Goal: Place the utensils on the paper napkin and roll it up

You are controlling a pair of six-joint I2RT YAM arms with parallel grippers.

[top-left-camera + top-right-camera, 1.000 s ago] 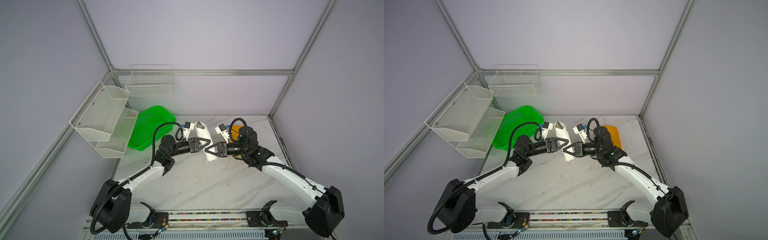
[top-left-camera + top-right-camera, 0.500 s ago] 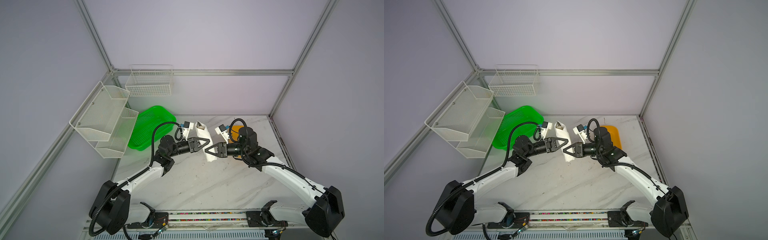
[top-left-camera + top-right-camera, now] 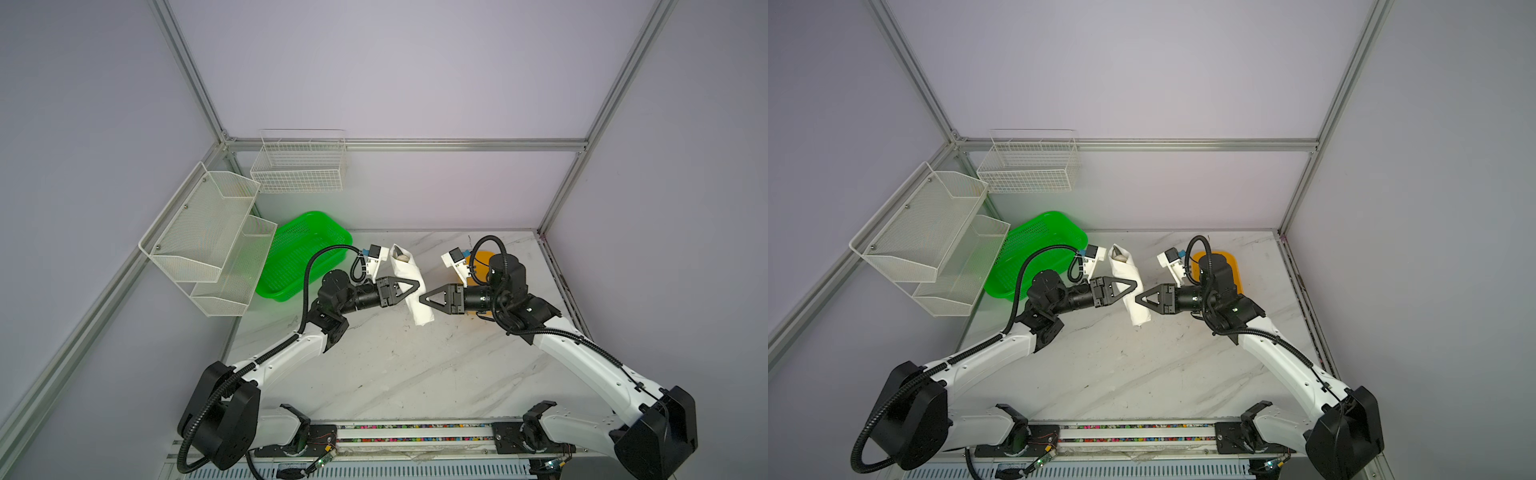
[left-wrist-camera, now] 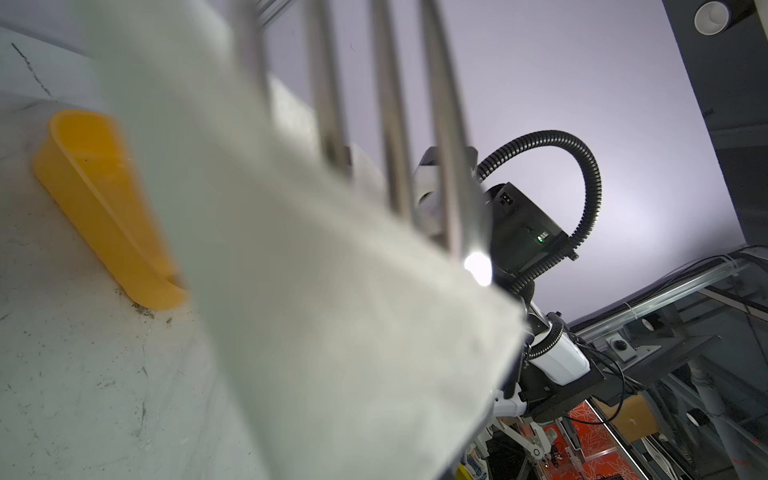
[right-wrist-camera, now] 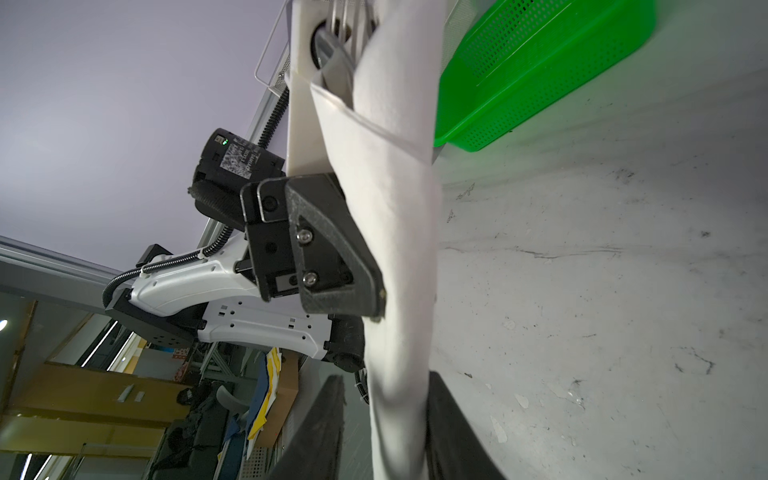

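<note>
paper napkin (image 3: 407, 270): already a white tube, held over the back middle of the marbled table (image 3: 395, 374) between the 2 grippers; it slants, with the open end toward the back wall and the other end toward the robot.
utensils (image 5: 332, 45): tucked inside the tube; fork tines stick out of the open end in the left wrist view, and a dark bit of metal shows in the mouth in both top views. i cannot tell how many pieces there are.
outer flap: a diagonal fold edge crosses the roll in the right wrist view and lies flat.
left gripper (image 3: 415, 284): clamped on the roll about midway, 1 black jaw flat against the paper; probably placed there to pin the wrap so it does not spring open.
right gripper (image 3: 423, 298): jaws parted around the lower end; 1 of its fingers (image 5: 324, 428) stands off the paper with a gap, the other lies against it, so it brackets rather than squeezes.
lower end: i cannot tell whether it touches the table.
stage: judged near the finish; the rolling looks done and setting the roll down remains.
risk: with only 1 firm grip, the metal could slide out of the slanted tube, or the flap could peel.
yellow tub (image 4: 104, 208): on the table behind the right arm, apart from the roll.
green basket (image 3: 303, 253): back left, beside the left arm, not involved.
</note>
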